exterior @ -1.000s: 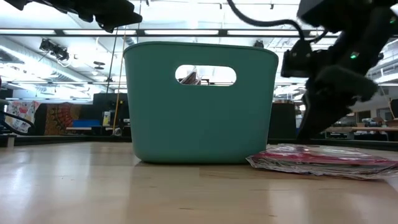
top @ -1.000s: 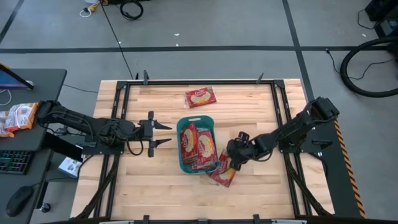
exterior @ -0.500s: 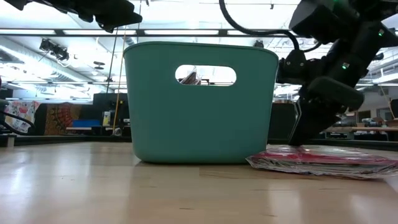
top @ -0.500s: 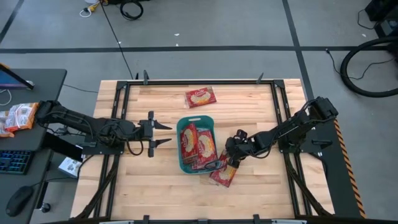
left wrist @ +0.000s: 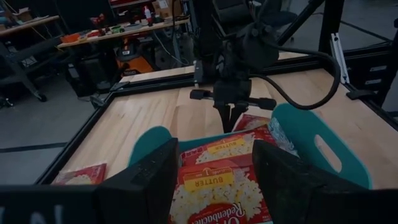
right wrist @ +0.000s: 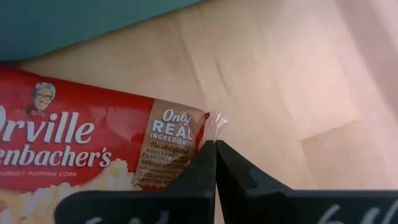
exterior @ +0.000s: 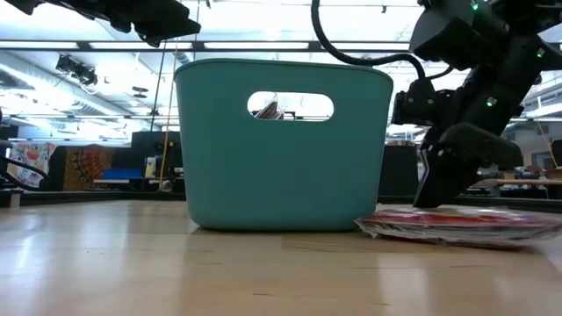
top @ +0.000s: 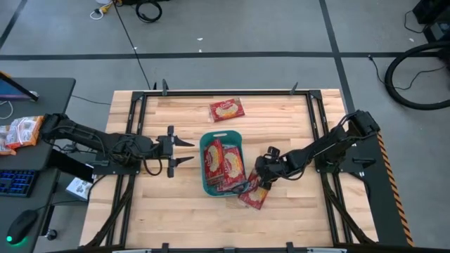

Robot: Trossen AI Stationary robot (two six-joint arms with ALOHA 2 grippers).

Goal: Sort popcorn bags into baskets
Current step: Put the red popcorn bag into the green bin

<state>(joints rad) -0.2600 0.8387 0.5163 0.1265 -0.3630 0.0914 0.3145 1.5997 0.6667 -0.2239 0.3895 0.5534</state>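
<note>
Where the right gripper (right wrist: 215,144) meets the table (top: 176,211), you see its two fingers pressed together on the corner seam of a bag (right wrist: 93,155) lying just beside the bin (top: 221,163), clenched on it. Only the right wrist view gives you the print: "Orville", the end of "Redenbacher's", "GOURMET POPPING CORN" and a brown panel reading "Only REAL INGREDIENTS". The packet is glossy red with a cream popcorn picture.

From the low view you see that bag (exterior: 457,226) lying flat on the wood, on top of at least one more, with the right gripper (exterior: 443,180) down on its bin-side end; the teal bin (exterior: 283,145) stands upright, its handle slot facing the camera.

From the left wrist view you read "BUTTER" on yellow bands and part of "Redenbacher" on the bags (left wrist: 221,180) inside the bin.

The high view alone shows you the layout: several bags (top: 223,160) in the bin, one bag (top: 226,109) well apart near the far edge, and the left gripper (top: 184,152) released, fingers spread, hovering left of the bin.
</note>
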